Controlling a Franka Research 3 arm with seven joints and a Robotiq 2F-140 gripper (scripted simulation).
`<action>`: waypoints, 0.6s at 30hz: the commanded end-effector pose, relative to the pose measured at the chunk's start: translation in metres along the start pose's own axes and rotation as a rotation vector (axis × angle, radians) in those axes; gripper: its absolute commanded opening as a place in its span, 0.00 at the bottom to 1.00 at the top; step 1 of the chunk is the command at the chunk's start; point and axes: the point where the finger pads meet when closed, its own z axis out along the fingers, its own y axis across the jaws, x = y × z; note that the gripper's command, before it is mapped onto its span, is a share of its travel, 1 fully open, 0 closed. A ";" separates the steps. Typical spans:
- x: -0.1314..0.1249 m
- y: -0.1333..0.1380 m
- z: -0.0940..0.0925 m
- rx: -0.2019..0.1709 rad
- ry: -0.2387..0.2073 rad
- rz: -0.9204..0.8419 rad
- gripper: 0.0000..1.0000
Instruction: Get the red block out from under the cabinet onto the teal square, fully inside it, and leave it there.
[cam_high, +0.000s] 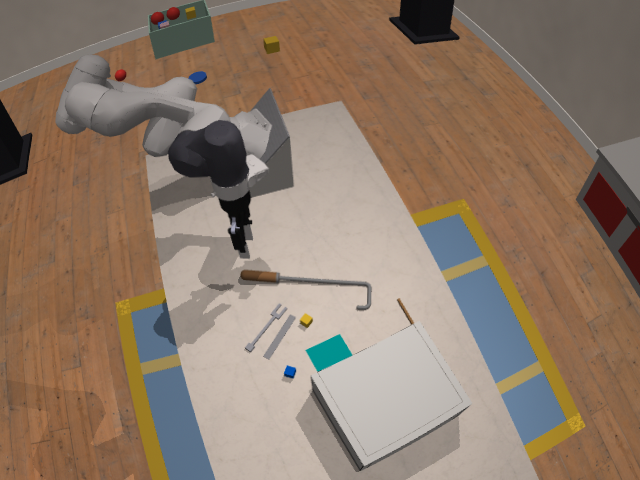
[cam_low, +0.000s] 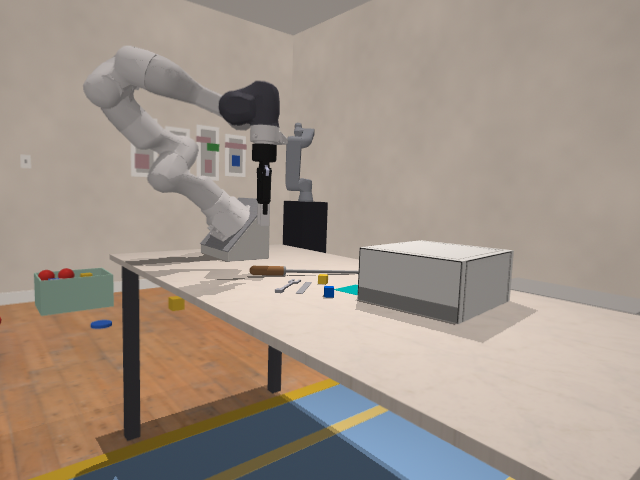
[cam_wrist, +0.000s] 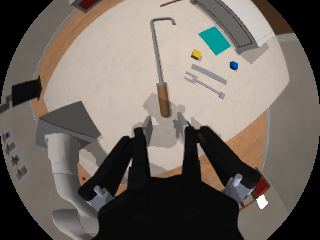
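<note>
Room with a wood floor and plain walls; a long pale desk (cam_high: 330, 170) stands on blue mats with yellow borders. The arm (cam_low: 155, 134) is mounted on a wedge base (cam_high: 276, 155) at one short end of the desk and reaches over the middle of the width. A white cabinet (cam_high: 387, 387) rests near the opposite end, close to one long edge, its front raised on a dark low gap; the red block is not visible in any view and, judging by the task, lies beneath the cabinet. The teal square (cam_high: 328, 351) lies flat on the desk, touching the cabinet's front corner, so a block drawn out would arrive beside it. A hook tool (cam_high: 310, 281) with a brown handle lies across the desk between arm and cabinet, hook end toward the cabinet, probably meant for reaching under it. The gripper (cam_high: 238, 240) hangs above the desk near the handle, fingers partly open and holding nothing, a gap suited to the handle. Smaller items lie between tool and square: fork-ended bar (cam_high: 266, 326), flat strip (cam_high: 279, 336), yellow cube (cam_high: 306, 319), blue cube (cam_high: 290, 371). On the floor beyond the arm, a green bin (cam_high: 180, 28) holds two red balls and a yellow piece.
</note>
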 end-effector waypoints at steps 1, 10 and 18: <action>0.001 0.001 0.009 -0.002 0.002 0.009 0.33; 0.001 0.000 0.036 -0.002 0.002 0.009 0.33; 0.002 0.000 0.065 -0.002 0.002 0.009 0.33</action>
